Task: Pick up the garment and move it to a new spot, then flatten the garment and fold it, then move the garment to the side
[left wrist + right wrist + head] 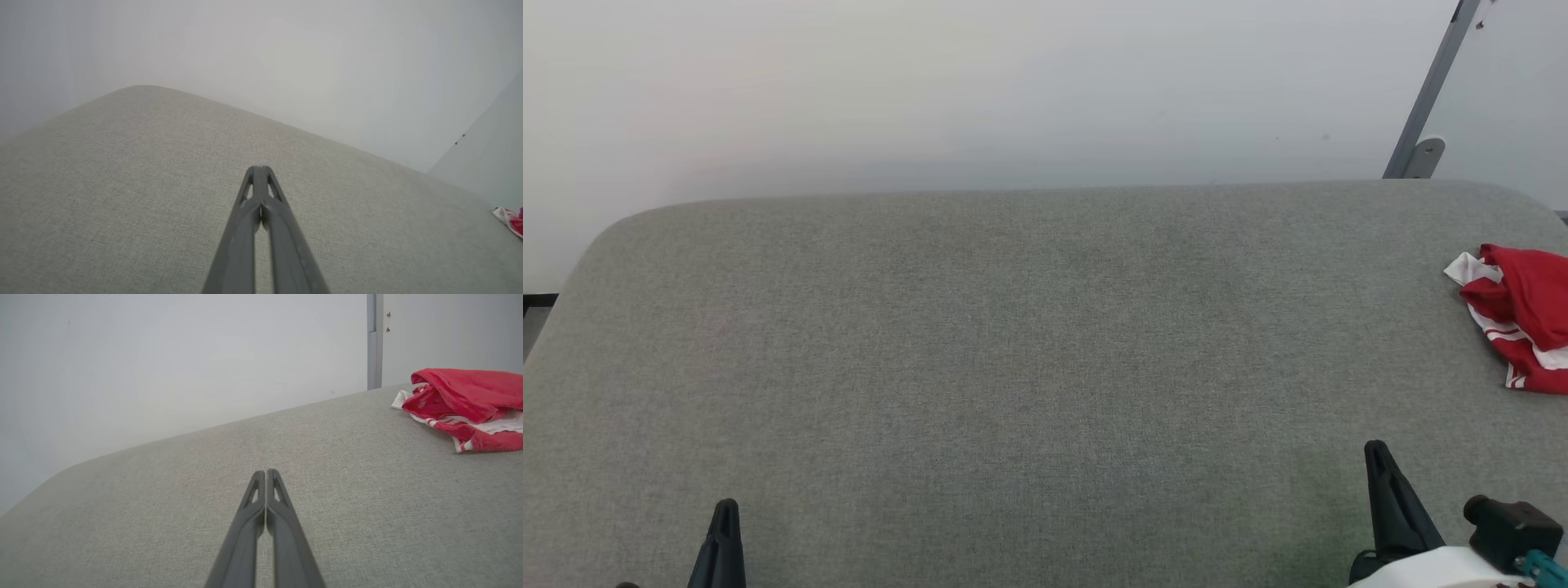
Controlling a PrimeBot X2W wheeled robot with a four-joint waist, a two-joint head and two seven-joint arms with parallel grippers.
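The garment [1523,314] lies crumpled in a red heap with white striped trim at the far right of the grey padded surface [1013,343], partly cut off by the head view's edge. In the right wrist view the garment [470,402] sits up and to the right of my right gripper [266,472], well apart from it. A sliver of the garment [510,218] shows at the left wrist view's right edge. My left gripper [258,168] is shut on nothing; in the head view it [725,508] rests at lower left. My right gripper [1375,447] is shut and empty at lower right.
A pale wall [980,90] rises behind the surface's rounded far edge. A grey metal post [1429,98] with a bracket leans at the back right, just behind the garment's corner of the surface.
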